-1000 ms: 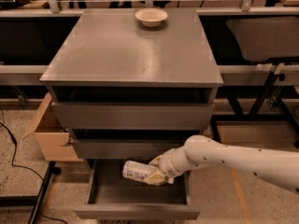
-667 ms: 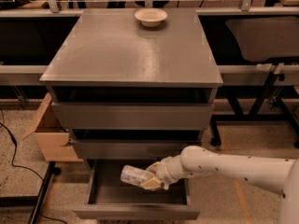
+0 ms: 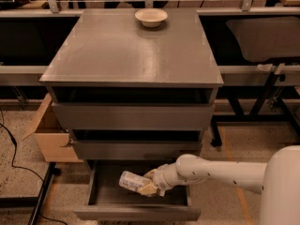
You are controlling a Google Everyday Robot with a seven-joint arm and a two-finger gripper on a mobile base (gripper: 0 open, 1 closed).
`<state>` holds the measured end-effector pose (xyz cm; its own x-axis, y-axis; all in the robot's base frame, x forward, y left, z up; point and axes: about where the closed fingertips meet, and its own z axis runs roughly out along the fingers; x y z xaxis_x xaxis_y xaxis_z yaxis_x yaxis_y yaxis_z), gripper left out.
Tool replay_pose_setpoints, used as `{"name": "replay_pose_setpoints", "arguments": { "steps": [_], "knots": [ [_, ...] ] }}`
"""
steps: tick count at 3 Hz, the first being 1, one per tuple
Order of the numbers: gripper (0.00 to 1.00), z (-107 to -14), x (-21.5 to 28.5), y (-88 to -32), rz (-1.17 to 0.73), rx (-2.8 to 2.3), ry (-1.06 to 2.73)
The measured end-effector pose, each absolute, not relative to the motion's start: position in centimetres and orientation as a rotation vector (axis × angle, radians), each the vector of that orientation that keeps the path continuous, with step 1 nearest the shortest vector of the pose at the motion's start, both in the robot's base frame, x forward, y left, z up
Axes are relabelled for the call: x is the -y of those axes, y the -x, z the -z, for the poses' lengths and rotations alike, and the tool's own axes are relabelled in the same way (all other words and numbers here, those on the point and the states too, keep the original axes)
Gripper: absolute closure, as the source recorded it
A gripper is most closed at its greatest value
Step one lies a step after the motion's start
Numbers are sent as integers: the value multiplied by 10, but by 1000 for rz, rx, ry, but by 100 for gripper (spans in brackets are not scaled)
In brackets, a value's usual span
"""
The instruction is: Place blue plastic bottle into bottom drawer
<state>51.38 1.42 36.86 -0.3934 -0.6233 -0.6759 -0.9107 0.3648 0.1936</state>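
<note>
The blue plastic bottle (image 3: pixel 131 181) is a small clear bottle with a whitish label. It lies on its side inside the open bottom drawer (image 3: pixel 136 213), the lowest of three grey drawers. My gripper (image 3: pixel 149 183) reaches in from the right on a white arm and is shut on the bottle's right end, low over the drawer floor. I cannot tell whether the bottle touches the floor.
A shallow cream bowl (image 3: pixel 151 17) sits at the back of the grey cabinet top (image 3: pixel 131 50). A cardboard box (image 3: pixel 51 135) stands on the floor left of the cabinet. A black cable (image 3: pixel 14 153) runs over the floor at the left. Dark benches stand behind.
The arm has reached further left and lower into the bottom drawer, carrying the bottle with it. The bottle now lies deeper inside the drawer.
</note>
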Motion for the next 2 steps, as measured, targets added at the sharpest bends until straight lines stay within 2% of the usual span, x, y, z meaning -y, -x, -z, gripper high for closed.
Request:
{"name": "replay_pose_setpoints", "arguments": {
  "steps": [2],
  "knots": [
    [100,-319,1,-543,-646,-2144,1324]
  ]
}}
